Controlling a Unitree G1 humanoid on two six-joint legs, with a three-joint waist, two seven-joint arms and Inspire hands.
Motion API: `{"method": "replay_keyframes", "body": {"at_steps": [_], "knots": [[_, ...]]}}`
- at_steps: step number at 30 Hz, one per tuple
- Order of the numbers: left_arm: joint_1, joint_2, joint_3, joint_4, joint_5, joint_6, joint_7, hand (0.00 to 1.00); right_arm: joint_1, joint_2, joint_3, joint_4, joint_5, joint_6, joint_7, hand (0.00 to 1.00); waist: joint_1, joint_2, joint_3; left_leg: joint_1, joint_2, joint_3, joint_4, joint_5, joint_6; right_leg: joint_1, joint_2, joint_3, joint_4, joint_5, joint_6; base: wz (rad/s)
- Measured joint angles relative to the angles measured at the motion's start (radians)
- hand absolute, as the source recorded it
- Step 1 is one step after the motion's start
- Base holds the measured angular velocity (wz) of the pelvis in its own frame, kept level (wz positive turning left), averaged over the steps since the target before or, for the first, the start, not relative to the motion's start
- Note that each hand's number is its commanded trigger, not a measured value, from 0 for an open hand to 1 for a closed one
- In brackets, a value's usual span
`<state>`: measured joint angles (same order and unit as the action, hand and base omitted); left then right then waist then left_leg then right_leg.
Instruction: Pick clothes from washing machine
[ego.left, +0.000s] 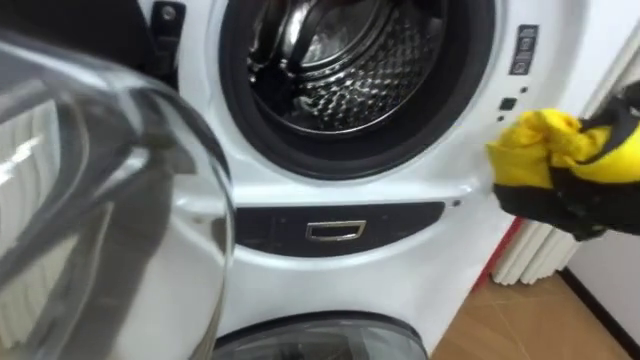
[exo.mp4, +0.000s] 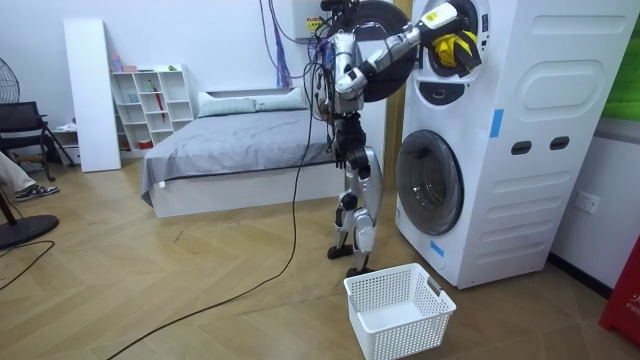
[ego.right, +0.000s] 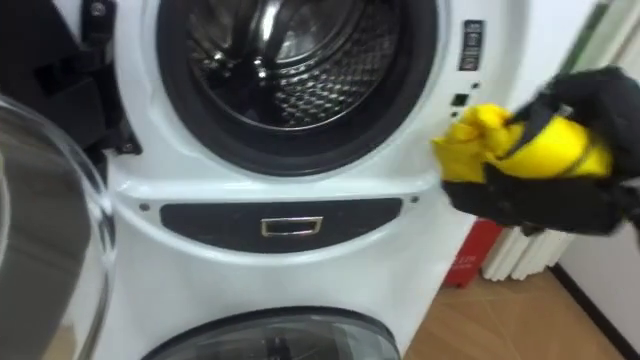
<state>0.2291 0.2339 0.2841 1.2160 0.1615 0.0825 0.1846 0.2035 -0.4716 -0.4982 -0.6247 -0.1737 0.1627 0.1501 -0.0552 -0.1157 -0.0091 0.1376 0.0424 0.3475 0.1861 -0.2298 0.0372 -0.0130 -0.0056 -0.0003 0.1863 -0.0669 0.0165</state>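
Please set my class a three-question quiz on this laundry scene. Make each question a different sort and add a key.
1. True or false: the robot's right hand is curled round a yellow cloth outside the machine.
2. Where does the white plastic lattice basket stand?
A. on the bed
B. on the wooden floor near the robot's feet
C. inside the drum
3. Fill in: the round glass door of the upper white washing machine stands ____.

Key: 1 true; 2 B; 3 open.
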Motion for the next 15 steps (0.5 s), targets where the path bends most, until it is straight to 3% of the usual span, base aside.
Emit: {"method": "replay_keyframes", "body": {"at_steps": [2,4,6,10,12,15], "knots": [[-0.011,0.006,-0.002,0.0,-0.001,0.0,0.0,0.0,0.041,0.001,-0.019,0.026,0.01,-0.003,-0.036,1.0,-0.003,-0.002,0.0012,0.009,0.005,0.03,0.0,0.0,0.0,-0.003,0.008,0.025,-0.002,0.011,-0.001,-0.45],[-0.026,0.006,-0.012,0.0,-0.007,0.002,-0.001,0.0,0.139,0.009,-0.029,0.039,0.011,0.002,-0.05,1.0,-0.007,-0.003,0.002,0.01,0.008,0.062,0.0,-0.003,0.004,-0.013,0.011,0.059,0.0,0.021,-0.001,-0.43],[-0.033,0.006,-0.016,-0.005,-0.004,0.004,-0.001,0.0,0.172,0.028,-0.023,0.07,0.014,0.006,-0.041,1.0,-0.023,-0.002,0.0022,0.006,0.015,0.085,0.005,-0.003,0.004,-0.023,0.013,0.066,0.0,0.025,-0.002,-0.33],[-0.059,0.01,-0.055,-0.005,-0.002,0.009,-0.014,0.0,0.183,0.04,-0.023,0.13,0.044,0.027,-0.03,1.0,-0.053,0.013,0.0058,0.005,0.032,0.176,0.005,0.005,-0.008,-0.048,0.027,0.105,-0.001,0.026,0.001,-0.26],[-0.067,0.012,-0.078,-0.007,-0.005,0.018,-0.013,0.0,0.181,0.04,-0.004,0.165,0.093,0.027,-0.03,1.0,-0.051,0.016,0.0059,0.004,0.033,0.194,0.006,0.005,-0.009,-0.059,0.029,0.116,0.001,0.033,0.001,-0.36],[-0.091,0.011,-0.145,-0.01,-0.014,0.024,-0.012,0.0,0.171,0.054,0.079,0.293,0.135,0.023,-0.016,1.0,-0.052,0.032,-0.0002,-0.008,0.052,0.23,0.026,0.004,-0.008,-0.064,0.028,0.111,0.002,0.035,0.0,-0.27]]}}
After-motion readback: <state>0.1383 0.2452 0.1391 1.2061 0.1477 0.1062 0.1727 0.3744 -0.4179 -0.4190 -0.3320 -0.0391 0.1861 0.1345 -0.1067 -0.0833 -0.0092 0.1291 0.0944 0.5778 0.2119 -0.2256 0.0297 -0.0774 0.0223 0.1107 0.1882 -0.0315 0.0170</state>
